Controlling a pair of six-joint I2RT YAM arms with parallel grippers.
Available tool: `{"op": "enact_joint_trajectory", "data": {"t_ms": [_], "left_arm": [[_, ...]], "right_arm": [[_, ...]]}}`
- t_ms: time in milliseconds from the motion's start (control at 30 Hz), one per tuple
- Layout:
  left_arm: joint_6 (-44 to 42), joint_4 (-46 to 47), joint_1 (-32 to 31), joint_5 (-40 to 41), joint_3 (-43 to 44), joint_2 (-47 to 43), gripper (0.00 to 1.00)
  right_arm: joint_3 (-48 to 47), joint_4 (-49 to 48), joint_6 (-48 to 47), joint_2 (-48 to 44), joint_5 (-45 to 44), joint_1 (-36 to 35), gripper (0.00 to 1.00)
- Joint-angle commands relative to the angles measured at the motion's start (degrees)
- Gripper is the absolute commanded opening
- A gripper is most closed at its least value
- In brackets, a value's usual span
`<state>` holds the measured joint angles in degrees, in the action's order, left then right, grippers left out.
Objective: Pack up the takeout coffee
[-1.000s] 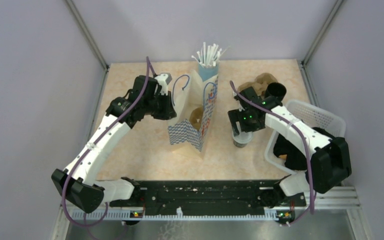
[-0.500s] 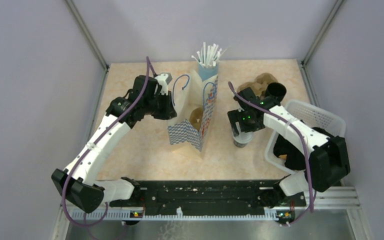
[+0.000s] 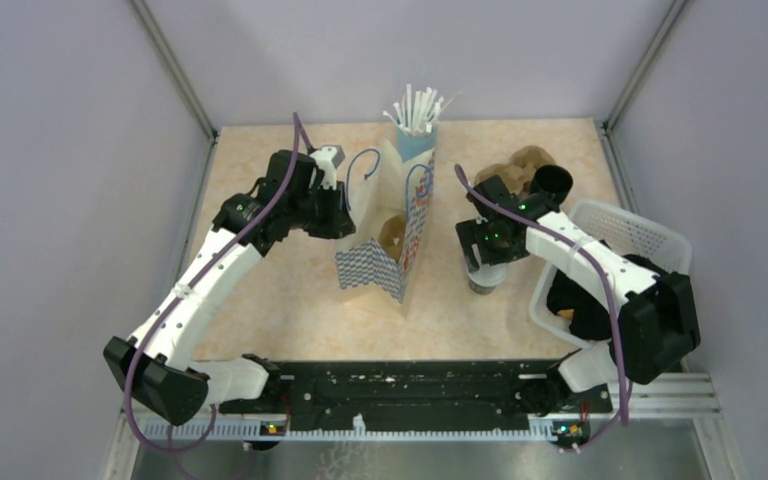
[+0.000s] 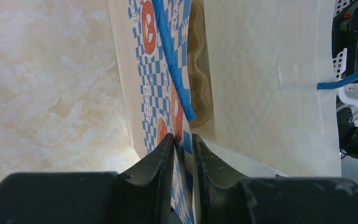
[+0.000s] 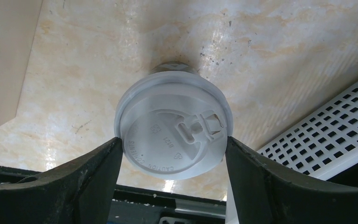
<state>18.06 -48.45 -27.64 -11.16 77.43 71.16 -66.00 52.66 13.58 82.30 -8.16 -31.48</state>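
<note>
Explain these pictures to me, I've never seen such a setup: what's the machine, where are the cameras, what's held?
Two robot arms are bolted at the near edge of the table. One picture looks down from above and behind them; the other two come from a camera on each wrist. On the table are a checkered paper bag, a blue cup of straws behind it and a white basket at the right. The left gripper pinches the bag's wall. The right gripper has a finger at each side of the white lid on the takeout coffee; the cup stands on the table.
</note>
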Motion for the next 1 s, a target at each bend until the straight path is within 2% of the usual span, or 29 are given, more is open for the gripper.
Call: {"op": "enact_joint_trajectory", "data": {"t_ms": [0,500,867,967], "left_arm": [[-0.14,1.62,0.09,-1.00,-0.11,0.36,0.28],[2.05,2.39,0.04,0.50,-0.39,-0.37,0.49],[-0.57,5.54,-0.02,1.73,1.85,2.00,0.50],[-1.27,6.19,-0.04,1.36,2.46,2.77,0.48]], "right_arm": [[-0.02,-1.47,-0.05,-0.90,-1.41,-0.66,0.77],[-4.07,0.34,1.08,-5.78,-2.93,-0.66,0.73],[-11.32,4.42,0.42,-11.43,-4.25,-0.67,0.73],[-13.70,5.47,0.10,-12.35,-4.08,-0.66,0.73]]}}
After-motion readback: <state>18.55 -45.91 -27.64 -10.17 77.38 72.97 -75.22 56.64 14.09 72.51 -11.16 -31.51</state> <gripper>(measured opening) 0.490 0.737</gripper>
